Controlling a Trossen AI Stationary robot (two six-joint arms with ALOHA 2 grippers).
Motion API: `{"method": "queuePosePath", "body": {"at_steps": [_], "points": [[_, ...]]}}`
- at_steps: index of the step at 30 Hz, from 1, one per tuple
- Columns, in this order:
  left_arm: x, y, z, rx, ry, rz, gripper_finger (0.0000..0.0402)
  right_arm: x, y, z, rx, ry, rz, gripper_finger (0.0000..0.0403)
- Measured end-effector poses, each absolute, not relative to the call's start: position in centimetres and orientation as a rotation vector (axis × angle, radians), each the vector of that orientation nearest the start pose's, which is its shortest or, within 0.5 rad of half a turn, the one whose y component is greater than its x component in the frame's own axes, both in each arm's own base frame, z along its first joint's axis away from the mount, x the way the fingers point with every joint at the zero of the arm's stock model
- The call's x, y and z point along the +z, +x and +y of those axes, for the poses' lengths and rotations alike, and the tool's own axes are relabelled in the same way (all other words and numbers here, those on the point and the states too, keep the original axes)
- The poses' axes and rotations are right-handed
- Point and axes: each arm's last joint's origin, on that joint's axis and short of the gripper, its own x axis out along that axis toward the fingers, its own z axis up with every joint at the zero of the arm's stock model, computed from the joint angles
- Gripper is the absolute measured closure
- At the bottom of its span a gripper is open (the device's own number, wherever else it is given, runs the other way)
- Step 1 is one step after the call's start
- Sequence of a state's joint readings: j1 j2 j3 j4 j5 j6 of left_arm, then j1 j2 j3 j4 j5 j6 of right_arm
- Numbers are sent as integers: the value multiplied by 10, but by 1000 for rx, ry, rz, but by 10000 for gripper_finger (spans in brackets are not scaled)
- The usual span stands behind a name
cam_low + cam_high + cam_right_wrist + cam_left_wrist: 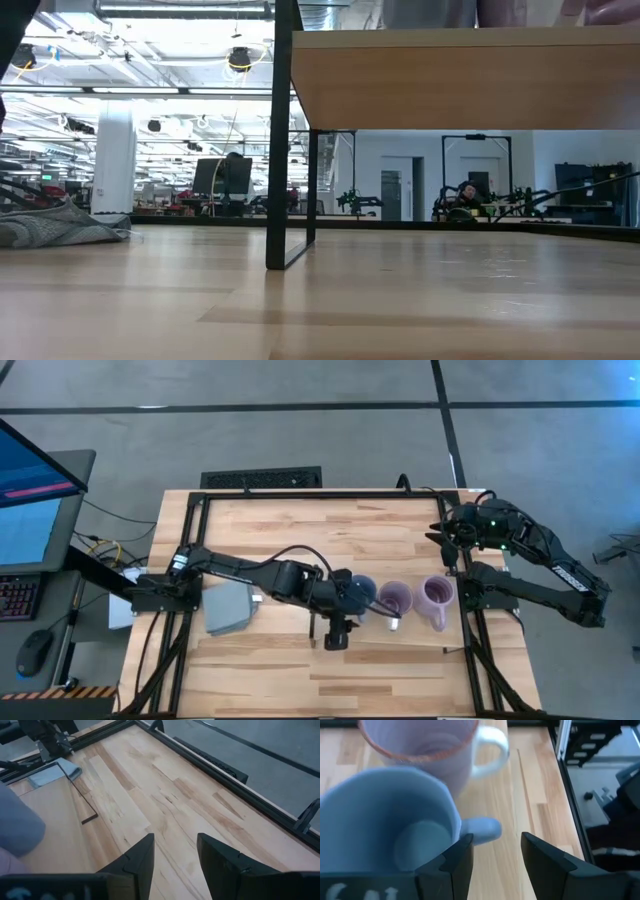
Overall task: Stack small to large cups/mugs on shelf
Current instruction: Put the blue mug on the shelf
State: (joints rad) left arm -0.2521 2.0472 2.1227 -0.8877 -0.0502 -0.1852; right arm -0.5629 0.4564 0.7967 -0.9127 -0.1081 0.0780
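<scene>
1. Your left gripper has its jaws spread with bare wood in the gap; nothing is pinched.
2. The blue mug sits just beside one left finger, its handle reaching toward the gap between the jaws. You cannot tell whether finger and handle touch.
3. From above, the left gripper hangs over the near side of the blue mug, with the left arm stretched in across the middle of the table.
4. Your right gripper also has its jaws apart, with nothing between them, over bare tabletop.
5. From above, the right gripper waits at the table's right edge, behind the row of mugs.
6. The three mugs stand upright in a row on the shelf: the blue one, then the middle lavender mug, then the right lavender mug near the right edge. Neighbours are close but apart; none is stacked.
7. In the left wrist view, a lavender mug stands just behind the blue one.
8. A folded grey cloth lies beside the left arm, left of the mugs.
9. The low view shows the shelf raised on a black leg above the tabletop.
</scene>
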Motion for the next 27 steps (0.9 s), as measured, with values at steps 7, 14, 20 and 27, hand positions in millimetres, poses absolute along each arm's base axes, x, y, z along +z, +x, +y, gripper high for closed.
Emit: {"method": "queuePosePath", "body": {"at_steps": [7,14,20,27], "points": [[348,435,-110,-116,-63,795,244,306,65,-37,-463,262,529,232],[346,433,-112,-141,-100,827,244,306,65,-37,-462,257,530,232],[346,431,-114,-146,-94,842,244,306,65,-37,-462,257,530,232],[367,425,-121,-193,-62,789,244,306,65,-37,-462,257,530,232]]}}
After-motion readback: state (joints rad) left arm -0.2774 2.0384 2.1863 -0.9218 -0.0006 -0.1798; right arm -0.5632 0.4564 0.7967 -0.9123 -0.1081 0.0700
